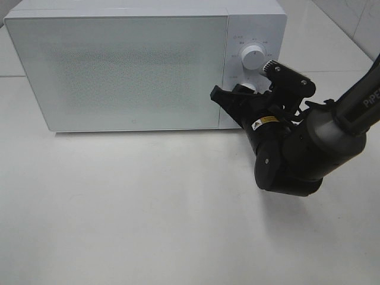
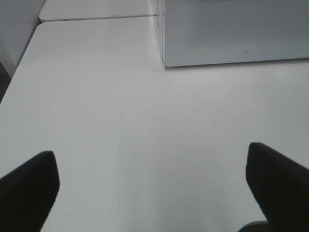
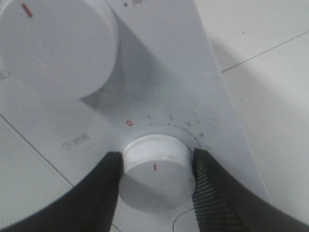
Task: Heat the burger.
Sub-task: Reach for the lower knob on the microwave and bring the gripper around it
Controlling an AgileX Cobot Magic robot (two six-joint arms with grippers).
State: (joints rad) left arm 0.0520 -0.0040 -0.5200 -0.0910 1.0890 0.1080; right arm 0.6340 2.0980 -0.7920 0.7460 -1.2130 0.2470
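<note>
**Burger out of sight, right claw on the lower knob**

I cannot see the burger in any view; the microwave [image 1: 119, 71] door is shut. My right claw [image 3: 157, 162] is clamped on the lower knob [image 3: 154, 176], one finger on each side. My left claw [image 2: 152, 188] hangs wide apart over the counter [image 2: 145, 121].

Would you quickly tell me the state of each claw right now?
Left claw: open, holding nothing.
Right claw: shut on the timer knob.
</note>
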